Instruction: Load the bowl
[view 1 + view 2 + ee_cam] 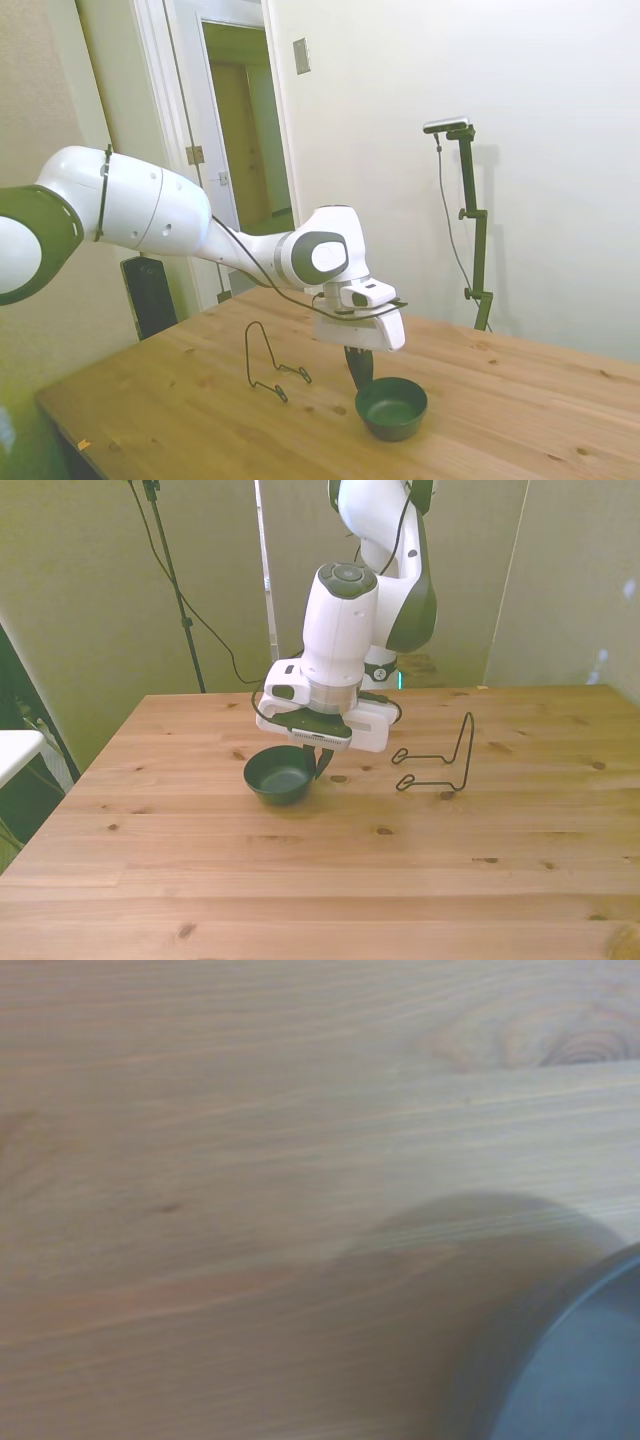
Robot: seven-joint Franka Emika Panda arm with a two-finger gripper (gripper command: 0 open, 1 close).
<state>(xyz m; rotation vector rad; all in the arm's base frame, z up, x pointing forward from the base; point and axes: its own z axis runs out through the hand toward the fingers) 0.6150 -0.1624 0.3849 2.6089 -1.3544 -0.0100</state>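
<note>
Dark green bowl [391, 408] [281, 775] [580, 1360] — upright, empty — on the table.

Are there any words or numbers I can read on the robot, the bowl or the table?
None can be read.
Bowl: plain dark green, no writing.
Wire rack: bare wire.
Table: only wood grain.
Arm: no readable label; a small mark near its base is too small to read.

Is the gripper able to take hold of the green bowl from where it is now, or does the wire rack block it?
Probably yes. The gripper hangs right at the rim of the bowl, nothing between them. The wire rack stands apart, toward the front view's right, out of the way.
</note>
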